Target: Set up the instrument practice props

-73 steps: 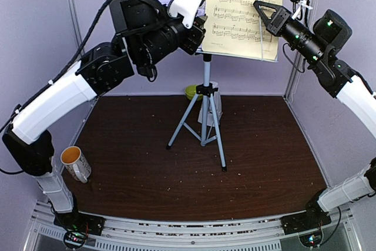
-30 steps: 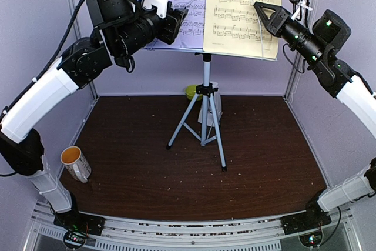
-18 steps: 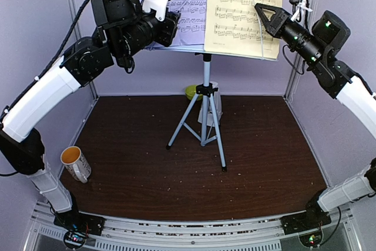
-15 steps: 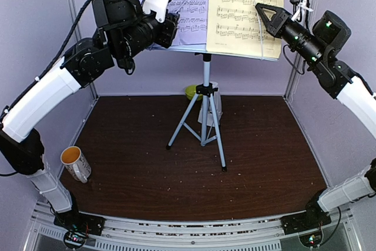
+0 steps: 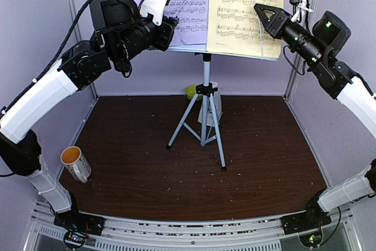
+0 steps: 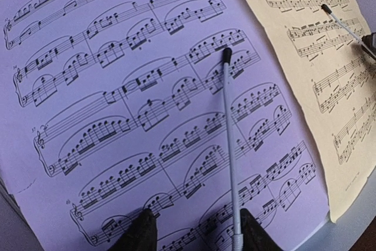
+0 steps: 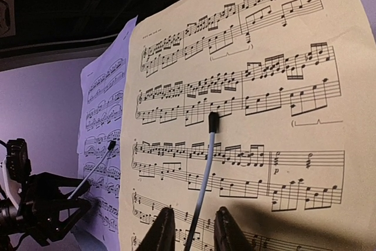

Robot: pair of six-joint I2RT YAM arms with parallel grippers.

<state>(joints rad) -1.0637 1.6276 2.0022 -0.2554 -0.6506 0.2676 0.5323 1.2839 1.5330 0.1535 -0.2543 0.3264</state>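
Observation:
The music stand's silver tripod (image 5: 205,123) stands mid-table; its desk is hidden behind the pages. The lavender page (image 5: 191,4) rests on the left of the desk and the yellow page (image 5: 244,10) on the right. A thin white holder rod (image 6: 229,145) lies across the lavender page (image 6: 117,104); another rod (image 7: 204,174) lies across the yellow page (image 7: 264,86). My left gripper (image 6: 197,233) is open at the lavender page's lower edge, with the rod just inside its right finger. My right gripper (image 7: 192,230) is open, its fingers either side of the rod. The white metronome (image 5: 216,101) stands behind the tripod.
A white mug with orange inside (image 5: 75,163) stands at the table's left edge. A small green bowl (image 5: 191,91) sits at the back behind the tripod. Lilac walls close in the back and sides. Both arms are raised high at the stand's desk.
My left arm has drawn back to the left, uncovering the lavender page, and the rod now lies across that page. The right arm has barely moved.

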